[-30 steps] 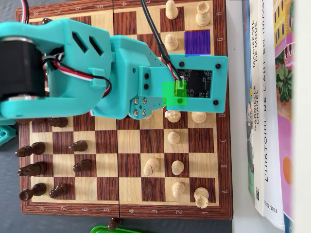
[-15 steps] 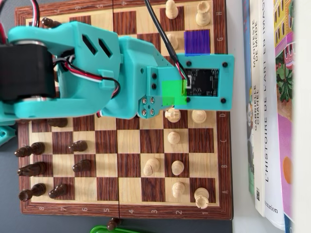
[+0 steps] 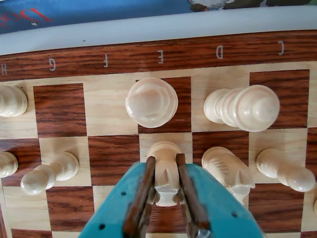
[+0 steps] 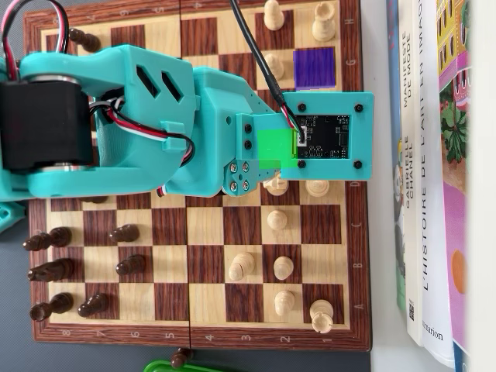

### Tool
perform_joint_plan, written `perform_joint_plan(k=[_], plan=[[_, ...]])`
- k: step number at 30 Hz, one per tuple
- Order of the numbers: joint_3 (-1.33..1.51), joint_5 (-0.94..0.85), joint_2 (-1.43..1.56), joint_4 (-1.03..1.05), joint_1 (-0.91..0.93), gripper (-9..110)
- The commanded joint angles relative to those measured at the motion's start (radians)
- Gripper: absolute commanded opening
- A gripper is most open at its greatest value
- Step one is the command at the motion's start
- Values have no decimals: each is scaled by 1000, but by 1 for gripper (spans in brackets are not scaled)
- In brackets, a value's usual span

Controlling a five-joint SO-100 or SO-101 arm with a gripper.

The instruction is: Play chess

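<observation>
In the wrist view, working from left to right, a pale piece [image 3: 12, 100] sits at the left edge of the chessboard [image 3: 106, 59] beside the column marked G, and below it a white pawn [image 3: 48, 173] lies tilted on a light square. At the centre a rounded white piece [image 3: 151, 102] stands upright on the dark square under the letter E. Directly below it the teal gripper [image 3: 166, 196] enters from the bottom edge, its two brown-lined jaws clenched on a white piece [image 3: 165, 171] that stands between them on the light square of the same column; the jaws press its sides and its base shows beyond them. Just right of the jaws stands a white knight [image 3: 229, 171], apart from them, and above it a tall white piece [image 3: 243, 107] leans across the D and C columns. Farthest right another white pawn [image 3: 286, 170] tilts toward the edge. In the overhead view the dark pieces [image 4: 48, 270] cluster at the left side of the board, the teal arm [image 4: 147, 124] covers its middle, a purple square [image 4: 315, 67] shows near the upper right, and books [image 4: 434, 178] lie along the right.
</observation>
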Motion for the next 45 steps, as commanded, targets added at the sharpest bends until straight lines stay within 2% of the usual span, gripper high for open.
perform_joint_plan(k=[1, 45], plan=[[15, 0, 8, -9, 5, 5], [25, 3, 17, -14, -14, 12]])
